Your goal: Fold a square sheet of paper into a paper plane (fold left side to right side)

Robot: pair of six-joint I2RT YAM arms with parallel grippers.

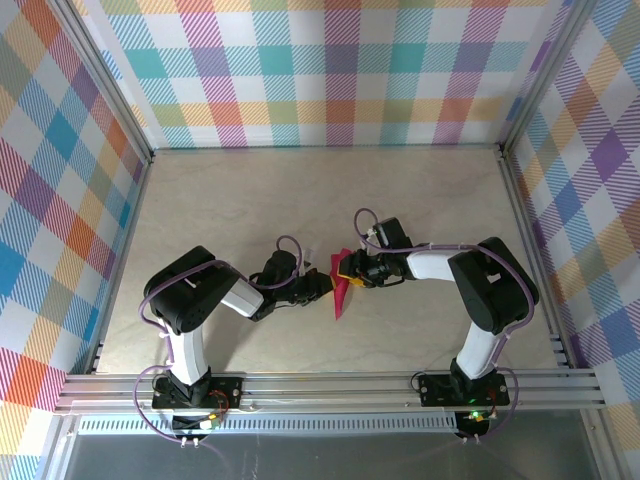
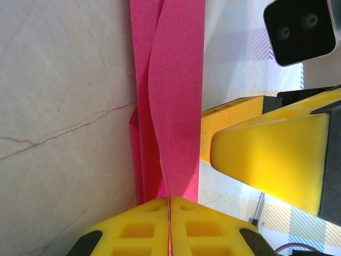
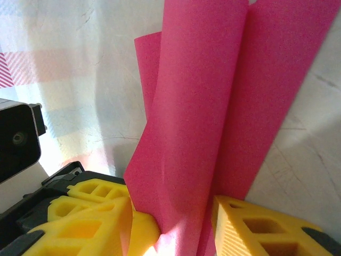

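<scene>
Pink paper (image 1: 339, 292) sits mid-table (image 1: 430, 200) between the arms, a narrow folded strip up on edge, its near tip pointing at the bases. Left gripper (image 1: 320, 286) is clamped tight on its left edge. Right gripper (image 1: 352, 270) is just beyond, jaws apart around the far part, can't tell if pressing. Progress guess: several folds in, wings and final shaping left. Left wrist view shows fingers (image 2: 144, 226) pinching one thin edge with a loose flap bowing. Right wrist view shows curled layers between its pads (image 3: 101, 213). Overhead gives layout, paper reads as a sliver
</scene>
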